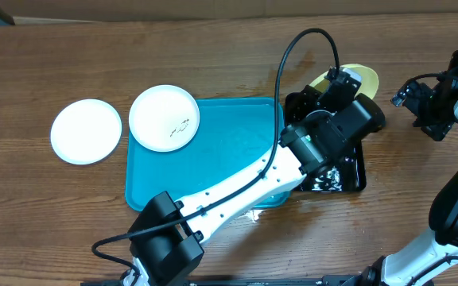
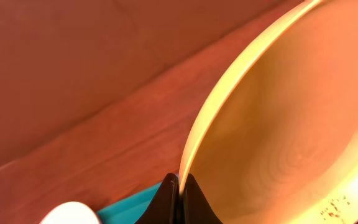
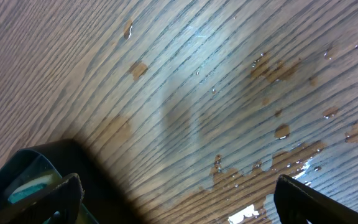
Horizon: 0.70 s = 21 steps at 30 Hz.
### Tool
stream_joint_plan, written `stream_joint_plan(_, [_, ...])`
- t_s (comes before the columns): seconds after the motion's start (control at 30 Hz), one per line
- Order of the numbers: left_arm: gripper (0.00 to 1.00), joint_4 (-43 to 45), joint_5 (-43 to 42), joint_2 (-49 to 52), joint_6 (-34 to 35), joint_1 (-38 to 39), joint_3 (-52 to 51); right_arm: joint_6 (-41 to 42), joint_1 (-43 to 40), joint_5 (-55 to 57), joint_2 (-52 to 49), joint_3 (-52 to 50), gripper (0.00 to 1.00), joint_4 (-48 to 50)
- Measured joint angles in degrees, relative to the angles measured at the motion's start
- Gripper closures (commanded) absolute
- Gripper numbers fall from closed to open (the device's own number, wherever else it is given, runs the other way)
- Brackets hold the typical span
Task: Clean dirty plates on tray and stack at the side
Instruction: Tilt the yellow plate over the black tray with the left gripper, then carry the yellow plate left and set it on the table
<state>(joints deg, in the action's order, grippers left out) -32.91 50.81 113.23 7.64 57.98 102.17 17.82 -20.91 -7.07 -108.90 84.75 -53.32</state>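
- The left arm's fingers (image 2: 179, 193) are pinched together on the rim of a pale yellow-green round plate (image 2: 278, 143). They hold it tilted, its hollow side facing the left wrist camera.
- A few tiny dark specks sit near that plate's lower edge.
- From overhead, this plate is beside the far end of a glossy black narrow tray (image 1: 355, 176), partly hidden behind the left arm.
- A white round plate with small dark smears (image 1: 164, 117) lies on the far left corner of the turquoise-blue rectangular plastic tray (image 1: 213, 155), overlapping its rim.
- A plain white round plate (image 1: 86, 131) lies flat on the brown wooden tabletop (image 1: 213, 56), just left of the turquoise tray and apart from the smeared plate.
- The black tray touches the turquoise tray's right side.
- The right arm's fingers (image 3: 303, 198) are spread wide with nothing between them, above a stretch of tabletop dotted with water drops (image 3: 281, 132), well right of both trays.
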Motion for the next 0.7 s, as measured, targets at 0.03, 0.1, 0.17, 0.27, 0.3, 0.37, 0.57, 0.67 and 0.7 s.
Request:
stream_joint_plan(0.03, [0.96,0.0,1.2,0.0,-0.2,0.3,0.0,0.0,0.0,0.0,0.0,0.0,0.0,0.0])
stream_joint_plan(0.1, [0.96,0.0,3.6,0.0,-0.2,1.2,0.0,-0.1,0.0,0.0,0.0,0.0,0.0,0.0])
stream_joint_plan(0.17, [0.96,0.0,5.7,-0.1,-0.4,2.1,0.0,0.0,0.0,0.0,0.0,0.0,0.0,0.0])
stream_joint_plan(0.27, [0.96,-0.1,8.3,-0.4,-0.4,3.5,0.0,0.0,0.0,0.0,0.0,0.0,0.0,0.0])
stream_joint_plan(0.3, [0.96,-0.1,9.3,-0.7,-0.4,4.1,0.0,0.0,0.0,0.0,0.0,0.0,0.0,-0.1])
stream_joint_plan(0.37, [0.96,0.0,11.1,-1.0,-0.4,5.3,0.0,0.0,0.0,0.0,0.0,0.0,0.0,0.0])
stream_joint_plan(0.57, [0.96,-0.2,15.2,-1.7,-0.4,7.4,0.0,0.0,0.0,0.0,0.0,0.0,0.0,-0.1])
stream_joint_plan(0.67, [0.96,-0.4,17.4,-1.7,-0.4,7.4,0.0,0.0,0.0,0.0,0.0,0.0,0.0,0.0])
stream_joint_plan(0.7, [0.96,-0.4,18.0,-1.7,-0.4,7.4,0.0,0.0,0.0,0.0,0.0,0.0,0.0,-0.1])
